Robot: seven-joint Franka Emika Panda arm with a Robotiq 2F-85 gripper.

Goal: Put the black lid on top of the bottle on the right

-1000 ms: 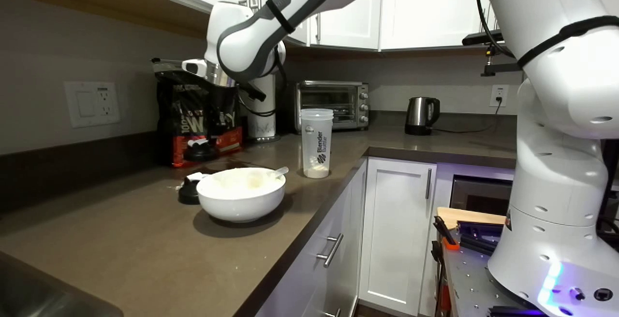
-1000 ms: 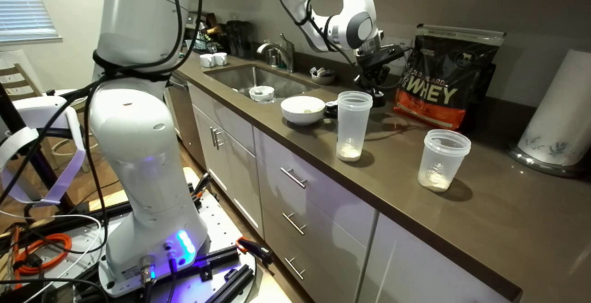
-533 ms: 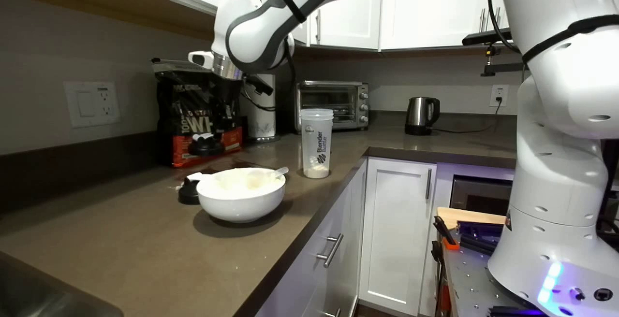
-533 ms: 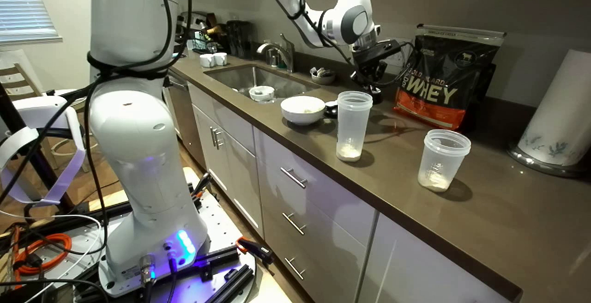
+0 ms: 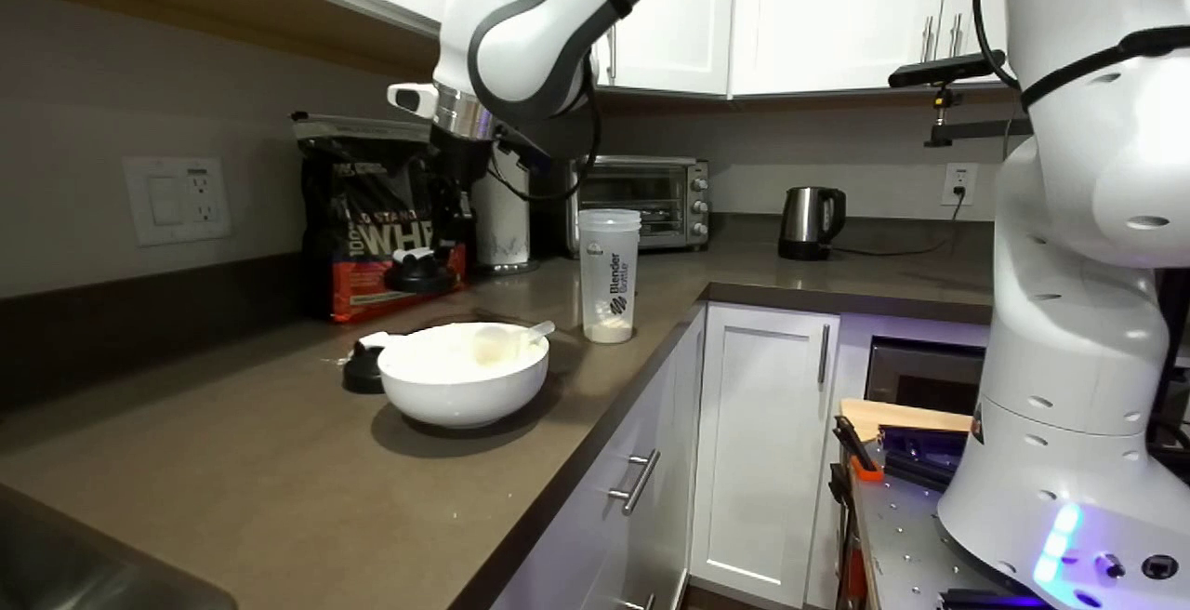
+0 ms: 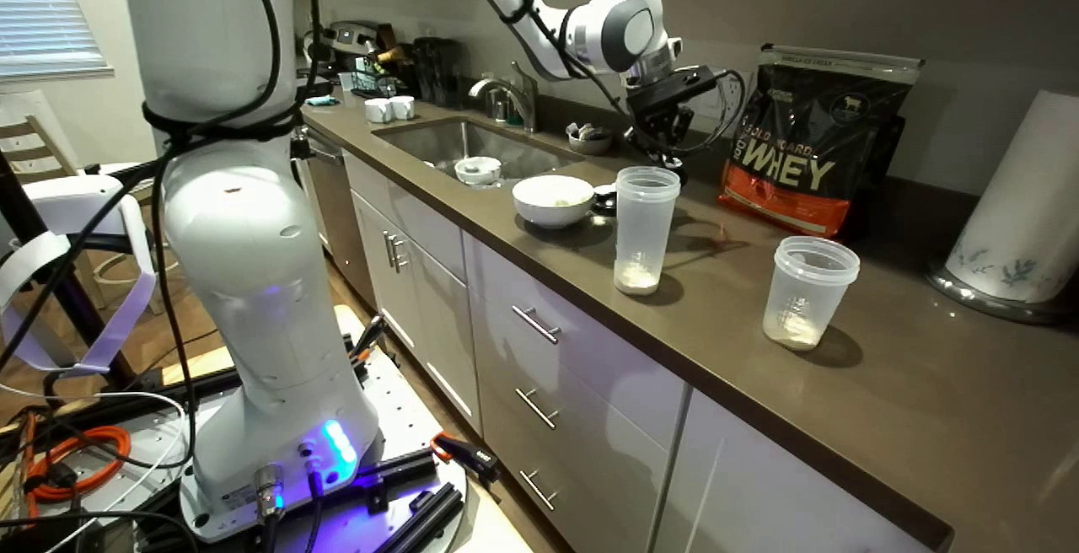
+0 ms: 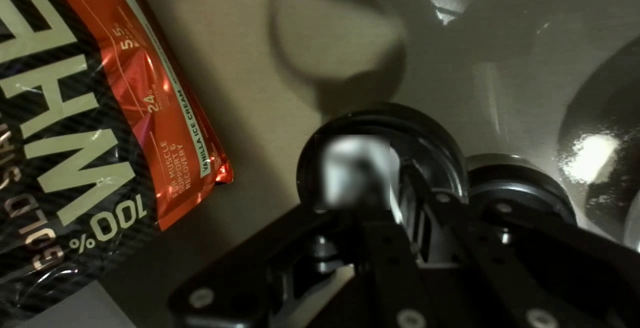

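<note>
The claw (image 7: pixel 384 188) is clenched on the black lid (image 5: pixel 420 277), which hangs directly beneath it above the table (image 5: pixel 279 470), white top part uppermost. In the wrist view the lid sits right ahead of the claw, though a blurred patch hides the exact contact.

The Blender Bottle shaker (image 5: pixel 606 280) stands upright on the table, apart from claw and lid; in an exterior view it is nearer the camera, and its rim partly covers the lid. The Gold Standard whey bag (image 6: pixel 813 144) stands near the claw. A second black lid (image 5: pixel 363 371) rests just beside the white bowl (image 5: pixel 465 398).
</note>
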